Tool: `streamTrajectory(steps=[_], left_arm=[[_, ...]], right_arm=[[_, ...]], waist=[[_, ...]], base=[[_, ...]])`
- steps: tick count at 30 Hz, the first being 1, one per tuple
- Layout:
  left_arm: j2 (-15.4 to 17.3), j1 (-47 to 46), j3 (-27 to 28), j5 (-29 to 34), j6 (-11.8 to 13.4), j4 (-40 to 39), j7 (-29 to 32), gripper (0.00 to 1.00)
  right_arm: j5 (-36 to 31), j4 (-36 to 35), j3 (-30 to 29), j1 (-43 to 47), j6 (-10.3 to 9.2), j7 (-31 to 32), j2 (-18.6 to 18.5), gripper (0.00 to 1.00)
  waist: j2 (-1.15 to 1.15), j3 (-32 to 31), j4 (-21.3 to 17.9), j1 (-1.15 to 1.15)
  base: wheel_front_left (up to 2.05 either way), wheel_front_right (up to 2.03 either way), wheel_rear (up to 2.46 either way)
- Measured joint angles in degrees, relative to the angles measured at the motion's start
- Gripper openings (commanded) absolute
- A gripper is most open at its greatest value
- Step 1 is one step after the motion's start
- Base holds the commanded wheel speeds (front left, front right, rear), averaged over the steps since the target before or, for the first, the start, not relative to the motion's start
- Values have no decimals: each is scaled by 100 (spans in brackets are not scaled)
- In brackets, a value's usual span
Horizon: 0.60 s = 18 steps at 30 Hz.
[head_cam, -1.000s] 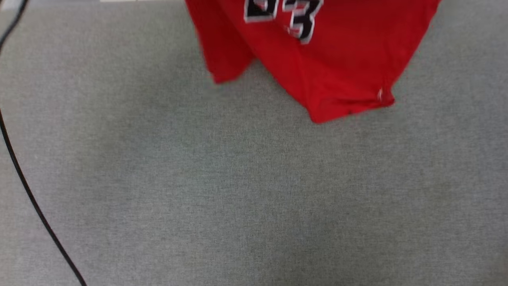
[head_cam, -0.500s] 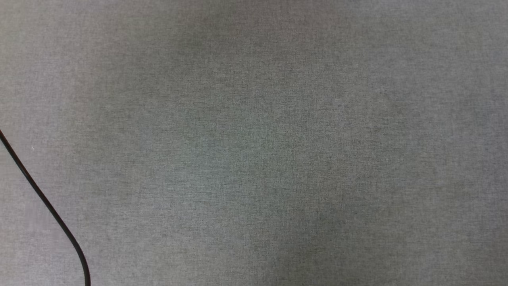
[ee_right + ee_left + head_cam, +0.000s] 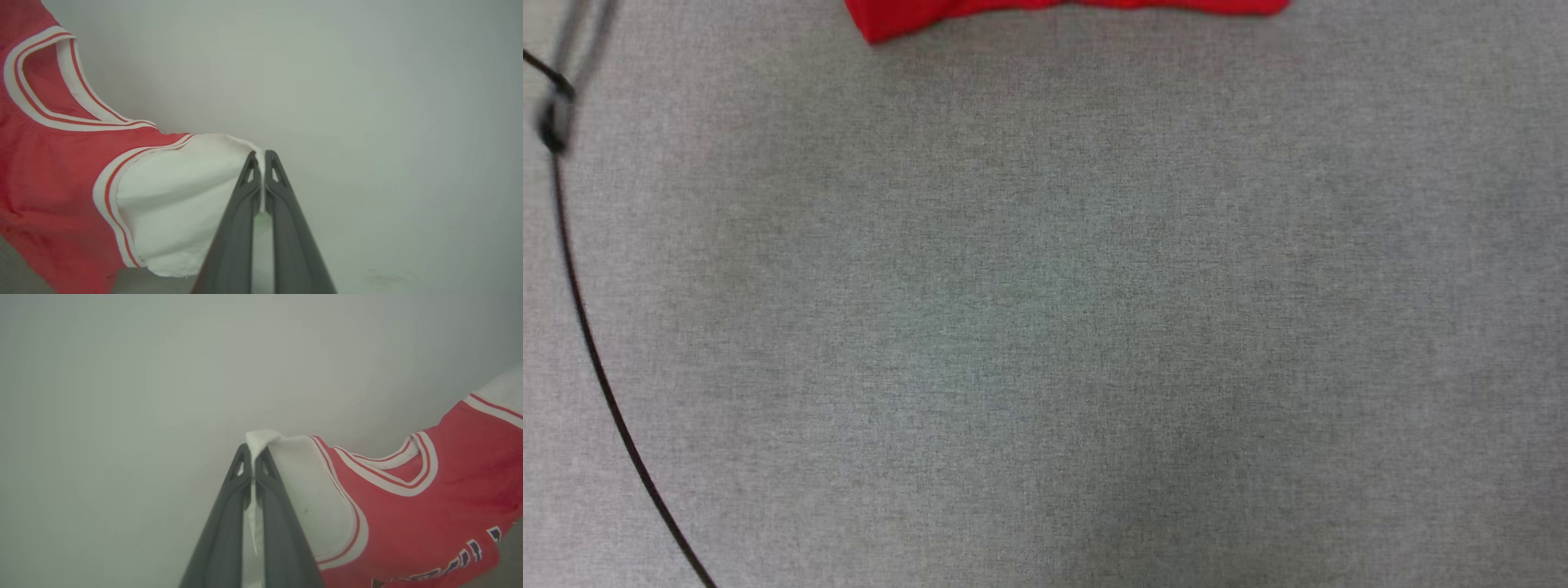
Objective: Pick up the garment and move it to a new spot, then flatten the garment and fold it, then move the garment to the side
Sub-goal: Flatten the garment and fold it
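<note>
Nearest, the grey table (image 3: 1045, 343) offers wide open room, with a black cable (image 3: 595, 351) curving along its left side. At the far edge the garment (image 3: 890, 20) shows its red hem. It is held spread, seemingly for laying flat: the left gripper (image 3: 254, 457) and right gripper (image 3: 260, 157) each have jaws pinched tight on a white sleeve (image 3: 302, 490).

light: soft, even | shadows: faint | blur: cable (image 3: 554, 135) smeared upper left | wrist views: hazy, washed-out
</note>
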Motion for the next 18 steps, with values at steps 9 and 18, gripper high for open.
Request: streamTrajectory(steps=[9,18], left_arm=[[243,1863,-308,-461,0,-336,-625,0],[424,4174,-394,-985,422,-1196,-911,0]], right_arm=[[787,84,493,1523,-1,-668,3,0],[1450,-316,839,3167,-1,-1078,-186,0]], waist=[[0,-307,-71,0],[0,-899,-88,0]], base=[[0,0,0],[0,0,0]])
